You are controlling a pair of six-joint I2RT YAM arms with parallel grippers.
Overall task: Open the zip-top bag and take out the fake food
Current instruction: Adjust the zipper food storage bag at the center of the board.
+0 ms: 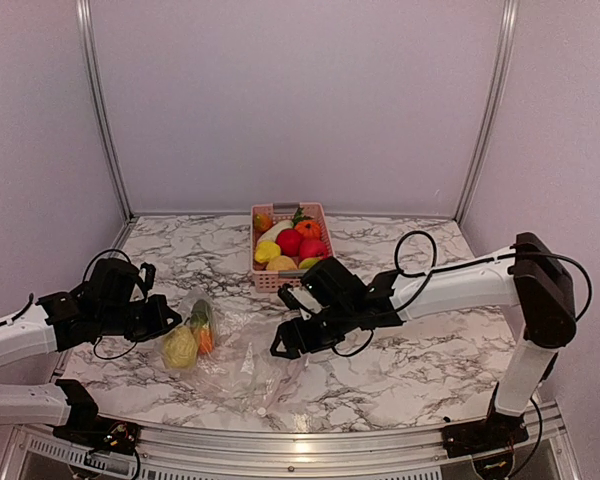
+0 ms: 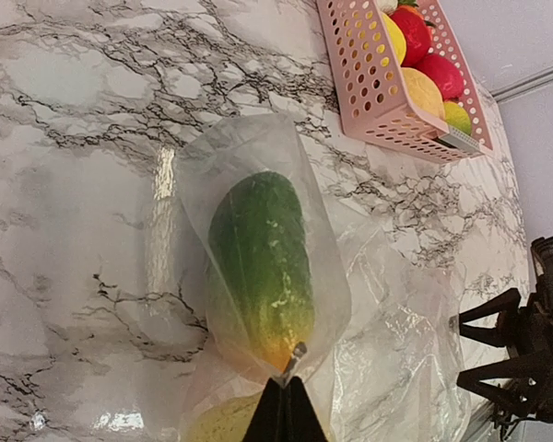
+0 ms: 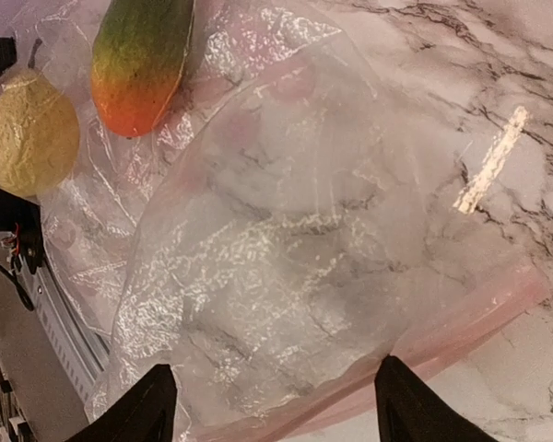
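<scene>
The bag (image 1: 242,365) lay at seven to eight o'clock on the desk (image 1: 430,370), two fruits (image 1: 180,347) inside — we judged the left pincer (image 2: 293,357) clamped on its film, the right pincer (image 3: 276,385) spread above the zip (image 3: 479,318). Grabbing both layers there could keep it sealed.

The top camera looks down from high above the near edge toward the far wall (image 1: 300,100), covering the white marble-patterned table (image 1: 420,370). The left wrist camera sits close over the clear crinkly plastic zip-top bag (image 2: 396,341), facing right toward the pink slotted plastic basket (image 2: 369,83). The right wrist camera looks steeply down at close range, facing left. Both wrist views share the green-and-orange plastic vegetable (image 2: 263,249).
</scene>
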